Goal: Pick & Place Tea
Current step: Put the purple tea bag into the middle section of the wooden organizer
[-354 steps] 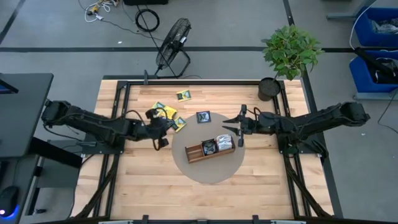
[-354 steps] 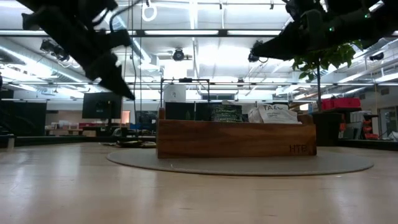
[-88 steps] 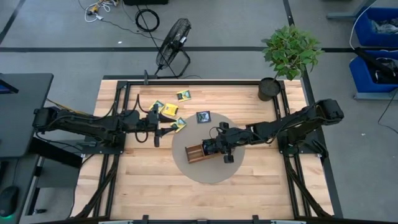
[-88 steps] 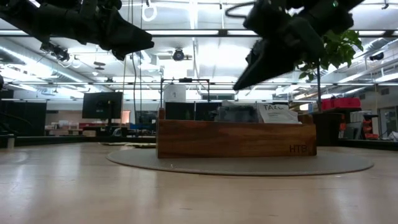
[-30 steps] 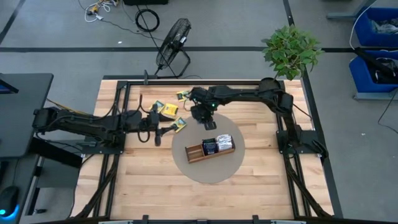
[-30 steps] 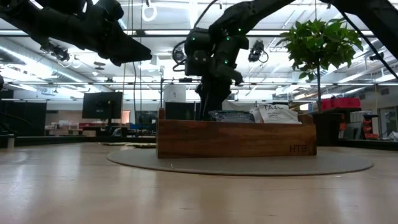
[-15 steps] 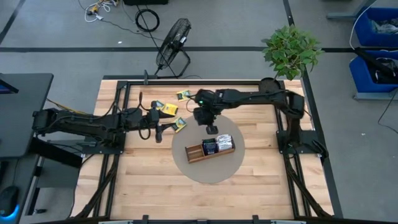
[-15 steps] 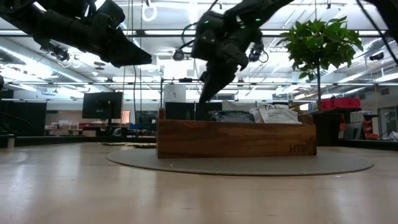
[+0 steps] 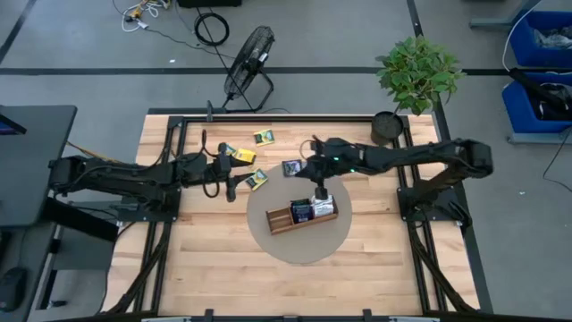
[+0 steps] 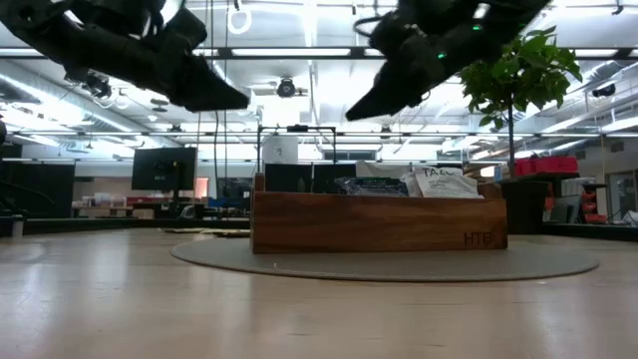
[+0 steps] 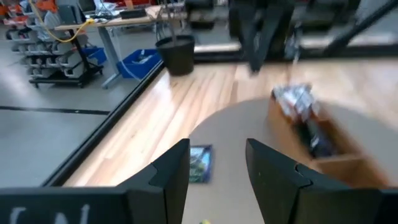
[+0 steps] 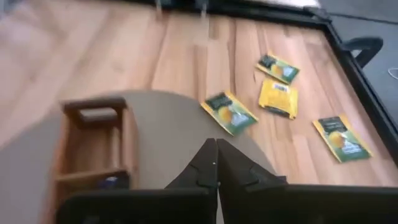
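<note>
Tea sachets (image 9: pixel 243 156) loose on table, right gripper (image 9: pixel 319 186) closed, empty — left gripper (image 9: pixel 229 179) parted, empty

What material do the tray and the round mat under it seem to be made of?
The tray looks like dark brown wood with a smooth finish: grain and letters cut into its side show. The round mat looks like matte grey-beige felt or board; the pictures leave it open.
</note>
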Robot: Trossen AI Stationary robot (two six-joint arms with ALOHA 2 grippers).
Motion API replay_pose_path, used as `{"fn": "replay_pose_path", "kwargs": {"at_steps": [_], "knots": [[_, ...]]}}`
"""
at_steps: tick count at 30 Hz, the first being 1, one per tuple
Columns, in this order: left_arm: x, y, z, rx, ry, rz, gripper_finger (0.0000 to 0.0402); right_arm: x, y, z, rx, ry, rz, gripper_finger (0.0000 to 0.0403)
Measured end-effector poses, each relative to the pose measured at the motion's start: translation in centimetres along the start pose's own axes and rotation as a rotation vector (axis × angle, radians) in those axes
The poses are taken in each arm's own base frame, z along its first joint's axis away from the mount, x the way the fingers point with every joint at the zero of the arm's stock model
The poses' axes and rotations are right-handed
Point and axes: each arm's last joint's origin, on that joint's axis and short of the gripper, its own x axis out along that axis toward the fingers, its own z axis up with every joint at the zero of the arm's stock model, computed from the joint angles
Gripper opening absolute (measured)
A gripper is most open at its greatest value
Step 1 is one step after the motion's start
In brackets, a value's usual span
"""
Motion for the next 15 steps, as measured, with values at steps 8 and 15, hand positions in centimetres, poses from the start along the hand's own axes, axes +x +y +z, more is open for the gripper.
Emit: {"fn": "replay_pose_path", "kwargs": {"at_steps": [8, 15], "knots": [[2.7, 0.4, -1.9, 0.112, 0.146, -0.002, 0.0161, -1.8, 0.8, -3.0, 0.124, -0.037, -0.045, 0.0003], [6.3, -0.1, -1.9, 0.222, 0.225, -0.057, 0.0161, -1.6, 1.9, -3.7, 0.137, -0.047, -0.049, 0.0003]]}}
